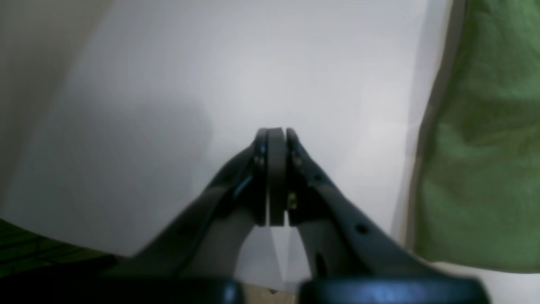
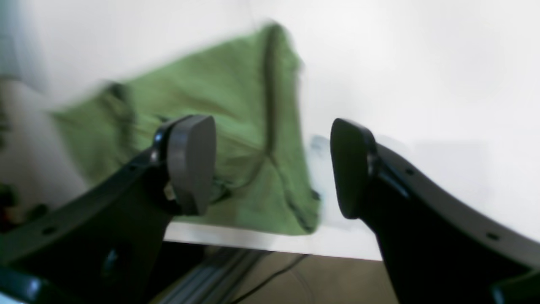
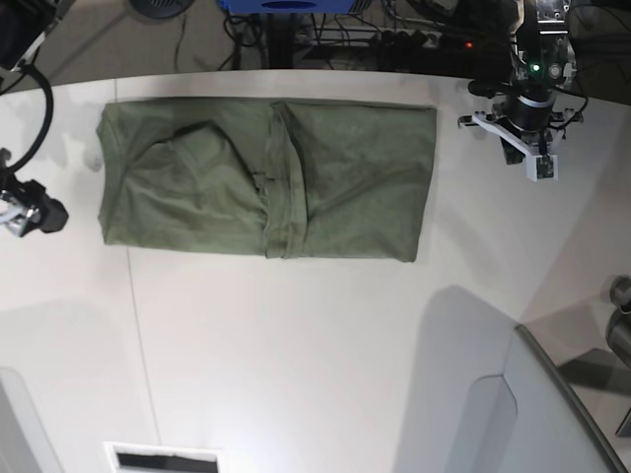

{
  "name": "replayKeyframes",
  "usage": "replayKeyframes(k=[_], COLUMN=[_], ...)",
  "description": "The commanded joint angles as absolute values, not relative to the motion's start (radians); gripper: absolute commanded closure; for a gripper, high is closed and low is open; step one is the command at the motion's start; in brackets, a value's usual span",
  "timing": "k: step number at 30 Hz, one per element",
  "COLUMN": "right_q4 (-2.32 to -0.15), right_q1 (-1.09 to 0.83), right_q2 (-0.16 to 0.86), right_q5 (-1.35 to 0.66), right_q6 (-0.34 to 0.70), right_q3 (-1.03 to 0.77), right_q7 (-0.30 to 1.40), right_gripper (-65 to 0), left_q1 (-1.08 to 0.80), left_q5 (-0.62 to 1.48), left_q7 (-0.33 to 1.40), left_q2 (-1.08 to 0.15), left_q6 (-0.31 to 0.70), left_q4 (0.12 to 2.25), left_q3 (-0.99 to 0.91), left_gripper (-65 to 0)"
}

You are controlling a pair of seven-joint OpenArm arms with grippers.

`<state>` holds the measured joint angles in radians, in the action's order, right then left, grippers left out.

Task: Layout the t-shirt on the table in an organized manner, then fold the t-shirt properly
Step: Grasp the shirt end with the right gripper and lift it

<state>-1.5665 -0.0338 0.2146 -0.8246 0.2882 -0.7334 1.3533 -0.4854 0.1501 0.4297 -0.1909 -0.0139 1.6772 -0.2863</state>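
The olive-green t-shirt [image 3: 266, 177] lies folded into a long flat rectangle on the far part of the white table [image 3: 315, 355], with a sleeve and hem band across its middle. My left gripper [image 1: 276, 135] is shut and empty over bare table [image 1: 253, 63], just off the shirt's edge [image 1: 485, 139]; in the base view its arm [image 3: 527, 113] is at the far right. My right gripper [image 2: 272, 169] is open and empty, with the shirt's end [image 2: 236, 126] blurred beyond its fingers [image 2: 192, 164]; its arm [image 3: 30, 212] is at the left.
A grey curved panel [image 3: 552, 414] stands at the front right. Cables and a blue unit [image 3: 286, 5] sit behind the table's far edge. A dark slot [image 3: 163, 458] is at the front. The table's edge and the floor [image 2: 295, 274] show below the right gripper.
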Motion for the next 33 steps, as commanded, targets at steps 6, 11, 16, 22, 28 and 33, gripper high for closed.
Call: replayKeyframes(k=[6,11,16,22,28,33], right_q4=[-1.449,-1.201,-1.086,-0.961,-0.955,-0.957], right_q1=[-0.004,-0.001,0.004,0.002,0.002,0.002], right_q2=[0.3,0.32,0.352,0.351,0.325,0.318], right_q5=[-0.964,-1.029,-1.029,-1.029,-1.035,-1.035], right_q6=[0.291,0.3,0.498,0.522,0.522,0.524], right_q3=[-0.714,-0.722,-0.578,-0.479,-0.392,-0.348], right_q7=[1.396,1.351,1.264,1.205,1.199,1.199], right_gripper=[-65.0,-65.0,-65.0,-65.0,-65.0,-65.0], left_q1=[-0.489,-0.489,-0.503,-0.513,-0.513,-0.513], left_q5=[0.15,0.15,0.15,0.15,0.15,0.15], left_q7=[0.407,0.407,0.407,0.407,0.407,0.407], left_q2=[-0.2,-0.2,-0.2,-0.206,-0.206,-0.206], left_q6=[-0.018,-0.018,-0.018,-0.018,-0.018,-0.018], left_q4=[1.69,1.69,1.692,1.693,1.695,1.698], left_q3=[-0.291,-0.291,-0.292,-0.292,-0.292,-0.292], left_gripper=[0.0,0.0,0.0,0.0,0.0,0.0])
